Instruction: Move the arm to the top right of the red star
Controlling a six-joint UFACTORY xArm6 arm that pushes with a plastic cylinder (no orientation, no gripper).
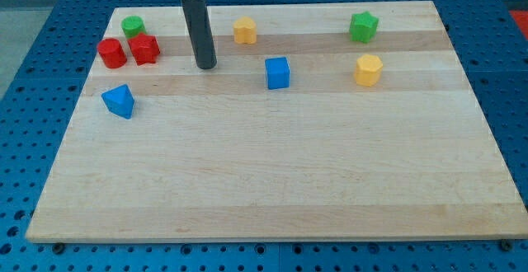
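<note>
**Tip parked right of the red pair, touching nothing**

Tip (205, 65) sits on the wooden board (272, 173), off to the view's right of the red star (145, 49) and slightly lower, clear gap between them. No block in contact with it; it holds nothing.

Rod (199, 29) is dark, cylindrical, near vertical, coming down from the view's top edge.

Red star touches or nearly touches a second red block (111, 53), roundish, on its left; can't tell which. Green block (133, 26) just above them. Blue block (119, 100), angular, lower left. Blue cube (278, 72) right of the tip. Yellow block (245, 30) upper right of the tip. Green star-like block (364, 26) and yellow hexagonal block (369, 70) far right. Blocks look like matte plastic; board is pale striped wood.
</note>
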